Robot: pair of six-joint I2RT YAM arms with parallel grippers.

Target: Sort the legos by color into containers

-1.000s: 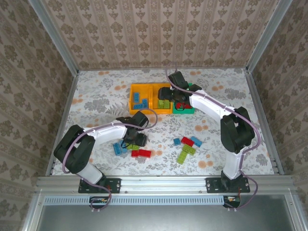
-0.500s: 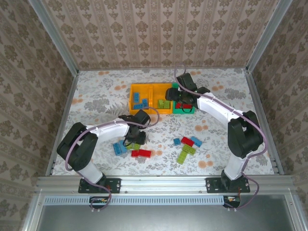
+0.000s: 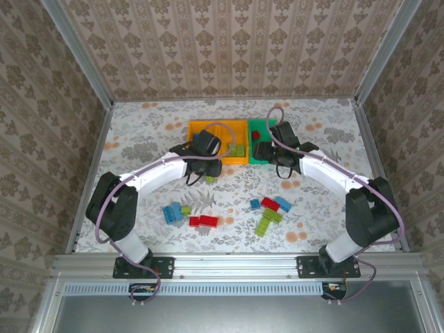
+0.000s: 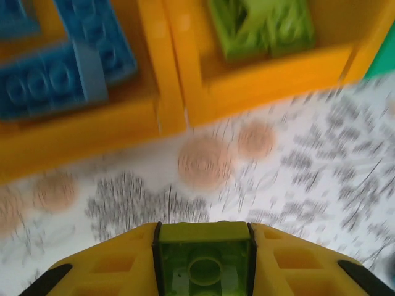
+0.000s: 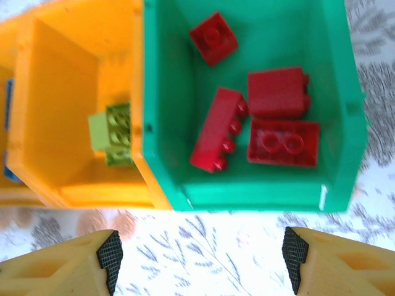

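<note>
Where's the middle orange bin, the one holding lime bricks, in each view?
Top external: middle orange bin at centre back, just left of the green bin.
Left wrist: the bin at upper right.
Right wrist: the bin on the left side.
Shared landmark: lime bricks inside it.

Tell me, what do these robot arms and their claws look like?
The left arm and right arm have white tubular links, black joints and lilac cables looping alongside. The fingers are chunky orange-yellow plastic with black textured pads.
</note>
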